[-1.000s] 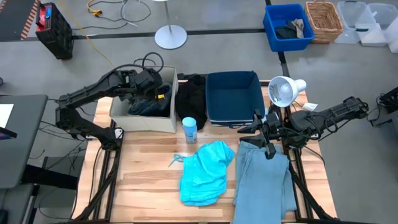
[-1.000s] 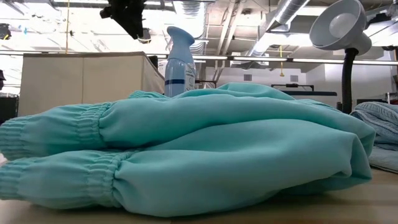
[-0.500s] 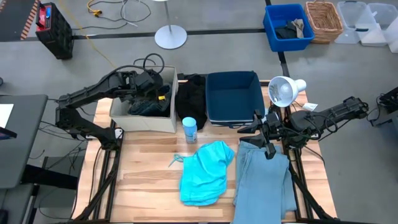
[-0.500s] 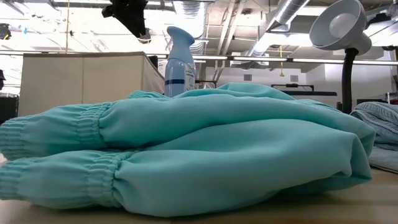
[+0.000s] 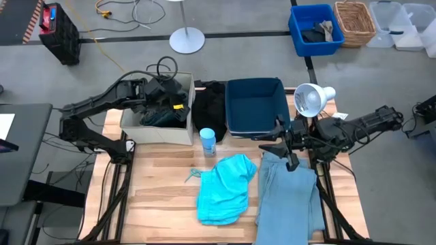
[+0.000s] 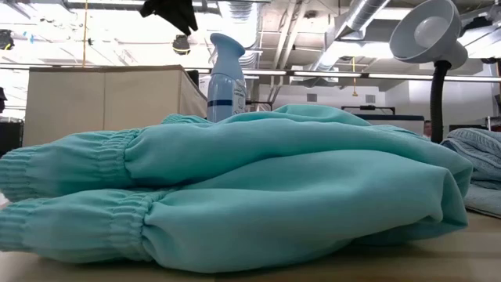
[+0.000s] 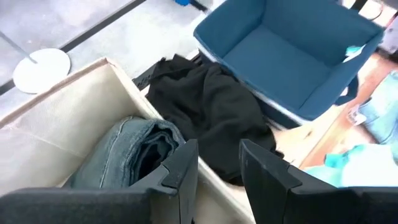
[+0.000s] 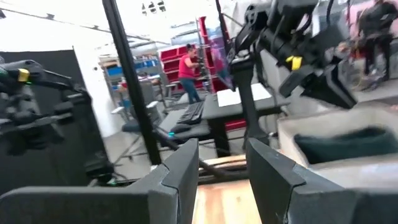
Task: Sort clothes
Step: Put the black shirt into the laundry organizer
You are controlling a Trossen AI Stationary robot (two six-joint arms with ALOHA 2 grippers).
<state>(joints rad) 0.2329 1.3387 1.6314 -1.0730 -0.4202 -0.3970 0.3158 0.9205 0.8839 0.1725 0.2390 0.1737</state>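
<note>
One dark garment [image 5: 161, 116] fills the beige box [image 5: 133, 132]; spread left claw [image 5: 176, 103] above; navy bin [image 5: 254, 105].

1. Left gripper [image 7: 217, 180]: its fingers were cut off by the picture's edge.
2. Just beyond them, the dark green garment [image 7: 124, 155] was half hidden inside the beige box [image 7: 56, 118].
3. Past the right gripper [image 8: 221, 180], a person [image 8: 188, 74] in a red shirt was clear to see.

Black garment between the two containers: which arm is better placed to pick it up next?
Left. Its open end effector hovers over the beige box beside the black garment; the right end effector sits farther off.
</note>
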